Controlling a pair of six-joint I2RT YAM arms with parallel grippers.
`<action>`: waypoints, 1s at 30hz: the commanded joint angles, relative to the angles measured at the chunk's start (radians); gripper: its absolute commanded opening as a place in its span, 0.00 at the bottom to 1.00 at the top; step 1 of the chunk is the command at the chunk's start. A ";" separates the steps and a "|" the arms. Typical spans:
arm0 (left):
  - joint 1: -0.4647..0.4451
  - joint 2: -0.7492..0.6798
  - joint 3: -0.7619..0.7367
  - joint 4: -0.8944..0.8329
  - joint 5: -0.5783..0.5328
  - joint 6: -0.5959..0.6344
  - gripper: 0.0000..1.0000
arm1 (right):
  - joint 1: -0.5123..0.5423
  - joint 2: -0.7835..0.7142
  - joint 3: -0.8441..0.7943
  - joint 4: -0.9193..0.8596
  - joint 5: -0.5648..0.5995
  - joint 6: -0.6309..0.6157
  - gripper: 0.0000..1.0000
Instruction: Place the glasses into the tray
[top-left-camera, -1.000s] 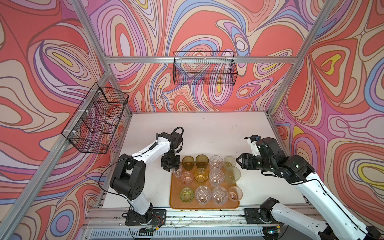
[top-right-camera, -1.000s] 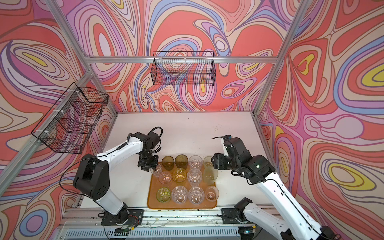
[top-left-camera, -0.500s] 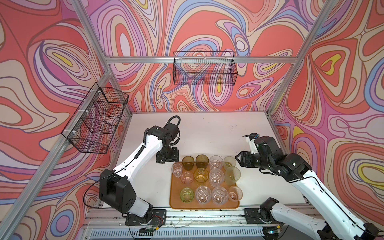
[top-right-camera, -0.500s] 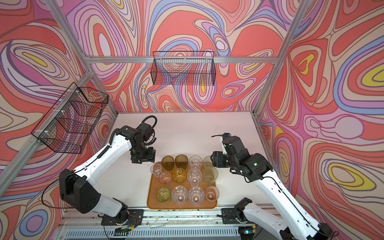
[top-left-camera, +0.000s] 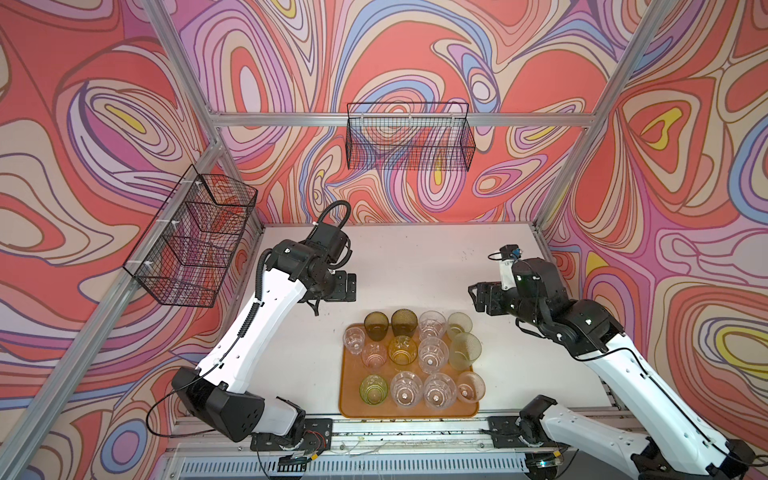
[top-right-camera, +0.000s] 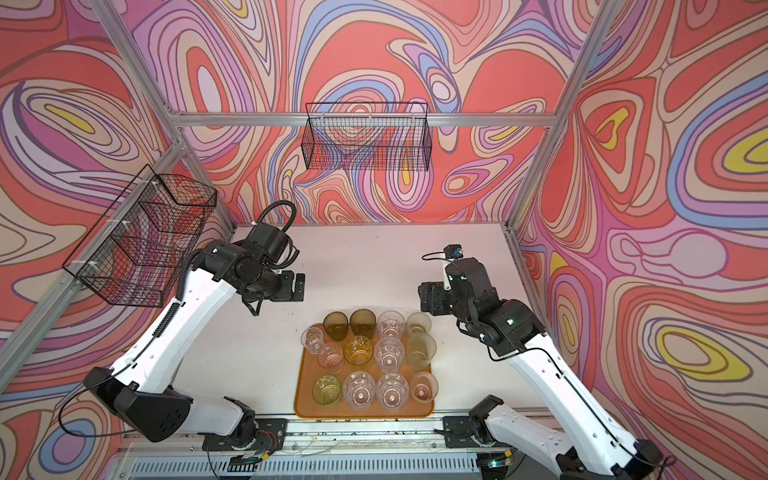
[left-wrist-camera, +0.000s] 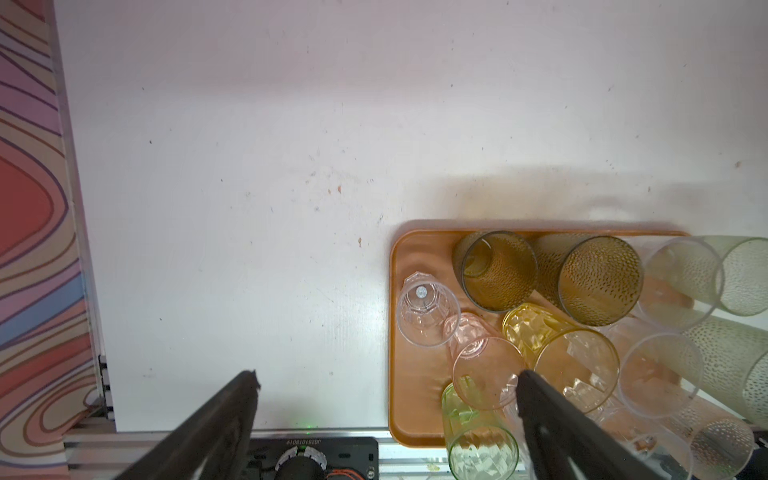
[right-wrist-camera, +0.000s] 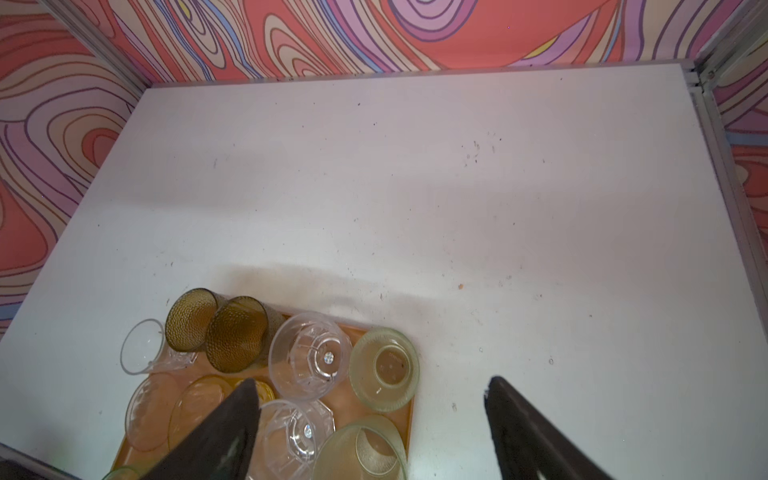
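Behind tray (top-left-camera: 350, 374), left pincer (top-left-camera: 349, 286) withdrawn from glasses (top-left-camera: 432, 355), jaws wide.

Black plate (left-wrist-camera: 332, 451): we read one white code, inverted in the left wrist view.
Code: J0251018019, as far as we can tell.

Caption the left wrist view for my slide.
Open left gripper near an orange tray crowded with glasses on a white table.
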 joint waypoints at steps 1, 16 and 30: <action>0.008 -0.057 0.003 0.095 -0.058 0.068 1.00 | -0.005 0.049 0.061 0.070 0.053 -0.076 0.93; 0.330 -0.279 -0.350 0.675 0.069 0.293 1.00 | -0.255 0.121 -0.018 0.372 -0.023 -0.247 0.98; 0.483 -0.286 -0.788 1.210 0.123 0.373 1.00 | -0.615 0.149 -0.274 0.598 -0.149 -0.148 0.98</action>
